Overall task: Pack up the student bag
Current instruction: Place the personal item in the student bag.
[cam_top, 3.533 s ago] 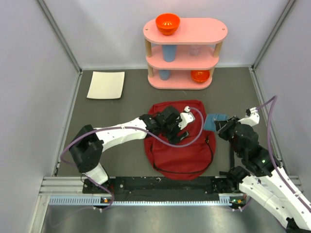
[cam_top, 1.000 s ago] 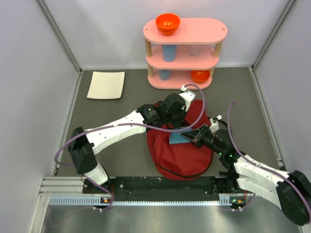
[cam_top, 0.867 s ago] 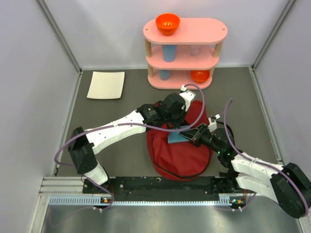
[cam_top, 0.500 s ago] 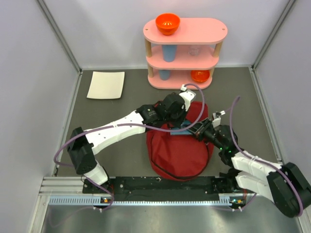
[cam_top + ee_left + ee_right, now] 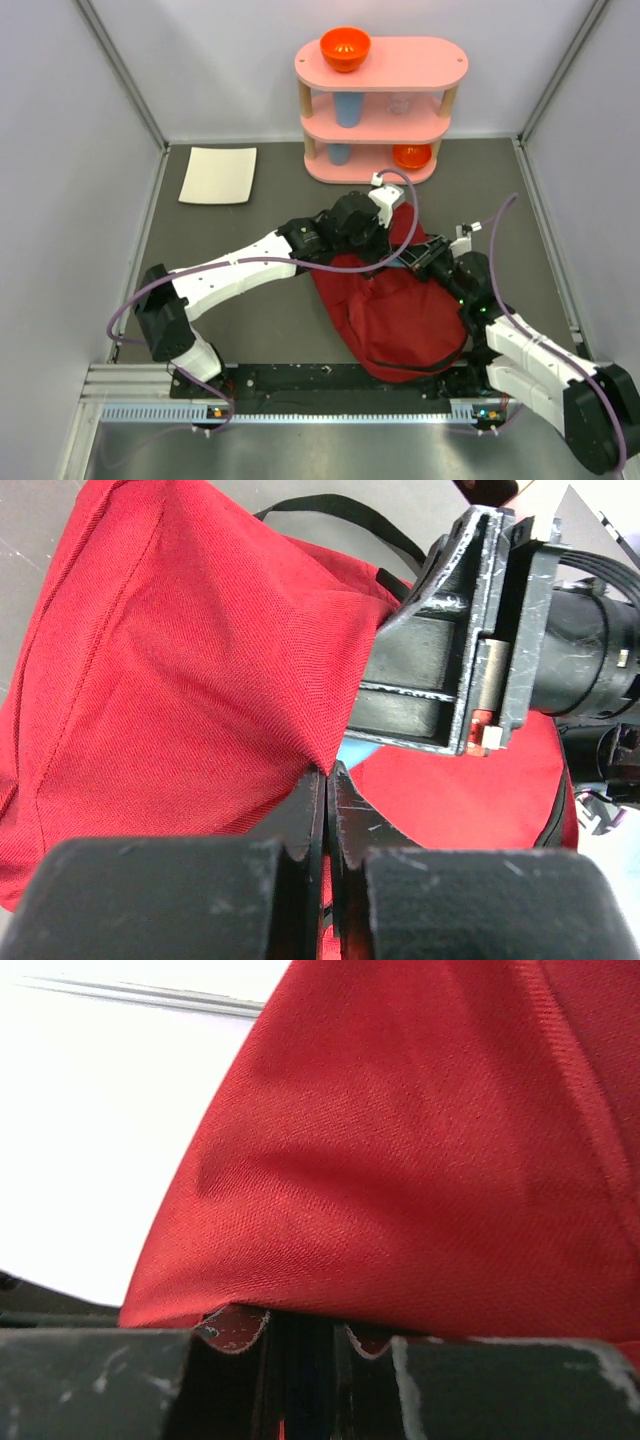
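Rumpled dark-red student bag (image 5: 400, 310) pinched by left gripper (image 5: 326, 780); right gripper (image 5: 300, 1328) under fabric, grip unclear

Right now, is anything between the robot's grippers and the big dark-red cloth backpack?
Yes, a light-blue item at the right gripper's fingers. The left gripper is pinched shut on the soft dark-red fabric backpack, and the right gripper sits right under its cloth.

Pale grey walls (image 5: 230, 70) enclose a dark floor (image 5: 220, 225) with a pink shelf (image 5: 432, 60).
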Motion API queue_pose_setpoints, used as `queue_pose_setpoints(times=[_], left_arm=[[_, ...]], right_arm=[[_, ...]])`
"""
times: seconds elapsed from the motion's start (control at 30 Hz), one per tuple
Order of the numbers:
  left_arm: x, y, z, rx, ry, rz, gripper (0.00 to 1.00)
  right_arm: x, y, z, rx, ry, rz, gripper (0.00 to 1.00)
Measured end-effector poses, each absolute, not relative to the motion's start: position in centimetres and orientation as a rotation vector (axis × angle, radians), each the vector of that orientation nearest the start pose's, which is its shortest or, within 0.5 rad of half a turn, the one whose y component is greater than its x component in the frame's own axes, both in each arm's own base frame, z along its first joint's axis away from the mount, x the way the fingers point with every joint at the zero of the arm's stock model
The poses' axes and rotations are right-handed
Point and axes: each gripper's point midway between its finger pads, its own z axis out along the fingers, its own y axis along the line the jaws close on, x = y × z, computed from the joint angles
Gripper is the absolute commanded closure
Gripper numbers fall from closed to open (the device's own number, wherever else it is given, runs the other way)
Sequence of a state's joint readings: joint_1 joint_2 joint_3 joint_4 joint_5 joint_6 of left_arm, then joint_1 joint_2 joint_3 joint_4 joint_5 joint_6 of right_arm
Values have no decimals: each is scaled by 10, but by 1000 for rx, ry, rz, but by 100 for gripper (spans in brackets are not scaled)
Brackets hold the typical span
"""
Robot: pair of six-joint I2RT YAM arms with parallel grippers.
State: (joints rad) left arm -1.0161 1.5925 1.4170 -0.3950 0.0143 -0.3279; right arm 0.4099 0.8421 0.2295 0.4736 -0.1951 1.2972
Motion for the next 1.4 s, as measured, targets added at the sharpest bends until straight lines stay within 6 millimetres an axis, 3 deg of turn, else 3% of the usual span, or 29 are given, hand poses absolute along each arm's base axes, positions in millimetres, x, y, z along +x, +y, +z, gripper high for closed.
queue_pose_setpoints(times=[0.27, 0.57, 0.77, 0.87, 0.97, 1.13, 1.23, 1.27, 1.33, 1.37, 1.4], left_arm=[[240, -400, 226, 713, 2131, -763, 100], [267, -382, 225, 615, 2154, -715, 100], [288, -365, 221, 527, 2182, -696, 100], [293, -360, 217, 505, 2190, -689, 100], [295, -358, 214, 496, 2194, -689, 100], [294, -359, 211, 501, 2197, -714, 100], [293, -360, 210, 507, 2199, -721, 100], [292, -360, 210, 509, 2200, -723, 100], [292, -359, 209, 510, 2204, -725, 100], [292, -359, 208, 511, 2205, -726, 100], [292, -359, 208, 510, 2204, -727, 100]], right_arm=[[279, 200, 170, 669, 1795, 1379, 100], [304, 230, 169, 634, 1788, 1378, 88], [327, 253, 162, 615, 1783, 1383, 70], [336, 264, 156, 597, 1788, 1395, 52], [333, 267, 146, 592, 1814, 1394, 46], [320, 260, 146, 570, 1824, 1373, 40], [311, 249, 150, 575, 1829, 1333, 51], [309, 246, 152, 578, 1827, 1318, 65], [308, 240, 152, 588, 1829, 1292, 82], [308, 238, 151, 595, 1834, 1280, 95], [307, 236, 148, 605, 1845, 1266, 100]])
